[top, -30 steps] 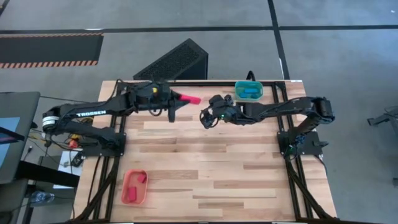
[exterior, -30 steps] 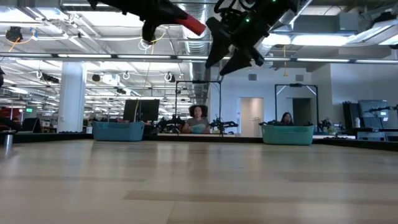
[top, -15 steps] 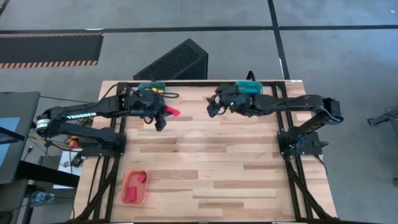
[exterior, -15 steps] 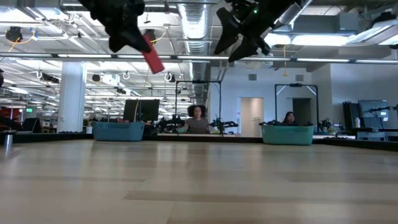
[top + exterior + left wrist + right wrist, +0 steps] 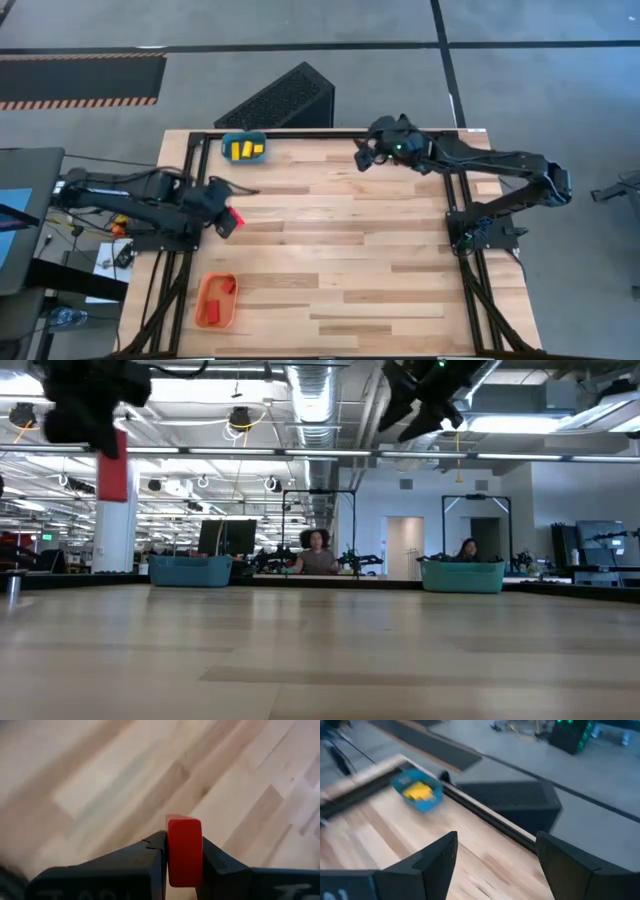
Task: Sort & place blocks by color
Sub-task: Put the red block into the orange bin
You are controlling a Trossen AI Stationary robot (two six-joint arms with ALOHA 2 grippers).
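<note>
- Nearest the front edge of the pale wooden plank table (image 5: 340, 260) sits the shallow orange plastic tray (image 5: 214, 300) in the left front corner, with what look like two small red blocks (image 5: 226, 286) already in it.
- Just behind that, out toward the table's left edge, the left gripper (image 5: 226, 220) is clamped on a short red bar block (image 5: 184, 851). The wrist view shows both dark fingers (image 5: 150, 851) pinching its flat sides, and the bar sticks out past the tips.
- In the low view the bar hangs pretty much vertical, well clear of the tabletop, so its long axis points down at the wood.
- The bit that matters: from that gripper the orange tray lies toward the front edge and a touch to the left, nearby. My guess is the next move is a short swing that way and then letting go over the tray. The left arm is obviously the closer one for it.
- Farther back along the rear edge, a small teal plastic tray (image 5: 245, 147) holds yellow blocks (image 5: 245, 151), on the left half.
- Also at the back, right of centre, the right gripper (image 5: 364, 157) hovers above the table with its fingers spread wide and nothing between them. It's well away from the red stuff.
</note>
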